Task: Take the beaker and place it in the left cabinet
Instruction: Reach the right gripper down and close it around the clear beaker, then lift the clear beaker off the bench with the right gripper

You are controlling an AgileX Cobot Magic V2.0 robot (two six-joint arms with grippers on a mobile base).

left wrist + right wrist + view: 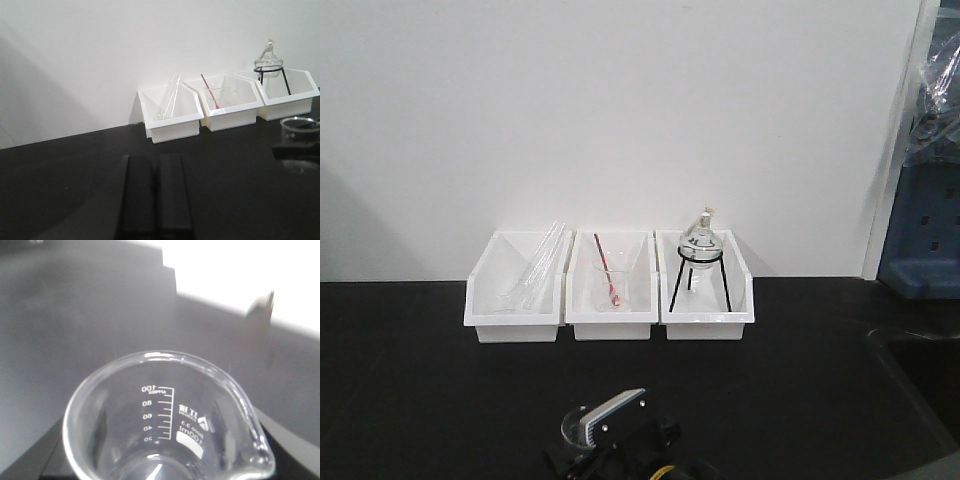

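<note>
The beaker [170,425] is small and clear, with a pour spout and white marks up to 100 ml. It fills the lower part of the right wrist view, with dark fingers [52,462] at both its sides. My right gripper [170,462] is shut on it, low over the black counter. The front view shows this beaker [582,424] and the gripper [595,432] at the bottom edge. In the left wrist view the beaker [300,142] is at the far right, with a dark finger across it. My left gripper [155,160] is shut and holds nothing. The left cabinet is the left white bin at the wall.
Three white bins stand against the white wall. The left one [515,300] holds glass tubes, the middle one [611,305] a beaker with a red rod, the right one [705,305] a round flask on a black tripod. A sink [920,370] and a blue object [925,240] lie right.
</note>
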